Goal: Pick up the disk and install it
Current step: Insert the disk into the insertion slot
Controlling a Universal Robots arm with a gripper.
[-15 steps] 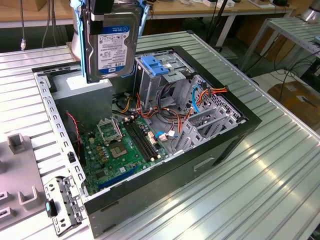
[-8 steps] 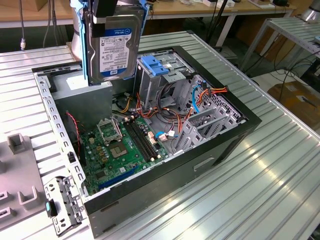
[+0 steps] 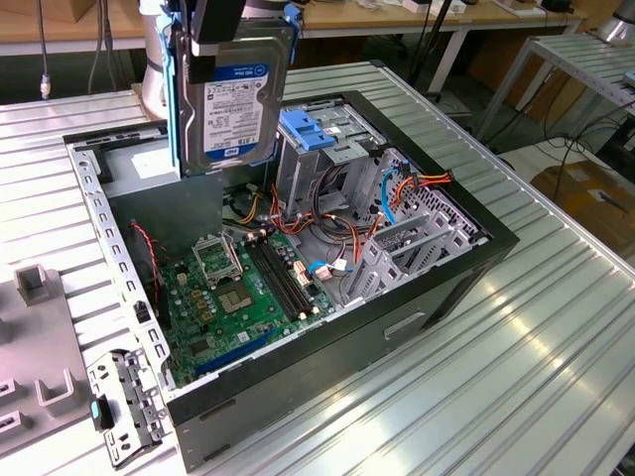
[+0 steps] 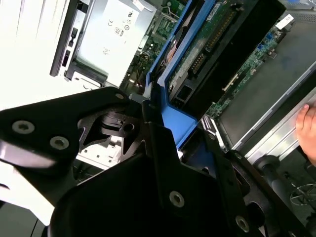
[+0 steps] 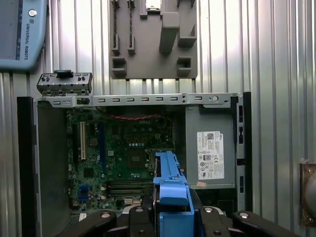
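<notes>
The flat silver metal disk (image 3: 233, 99) bore a white-and-blue label and blue plastic frame; the flat motherboard (image 3: 238, 297) was green, the ribbed metal table (image 3: 516, 377) silver.

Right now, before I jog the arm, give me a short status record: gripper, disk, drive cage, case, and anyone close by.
gripper: shut on the disk, gripping its upper edge
disk: held upright in the air over the open case, label toward the exterior camera, not in the cage
drive cage: inside the case, at the exterior view's right of the disk, blue latch on top
computer case: lying open on the ribbed metal table, motherboard exposed
person: a hand at the edge of the second wrist view
</notes>
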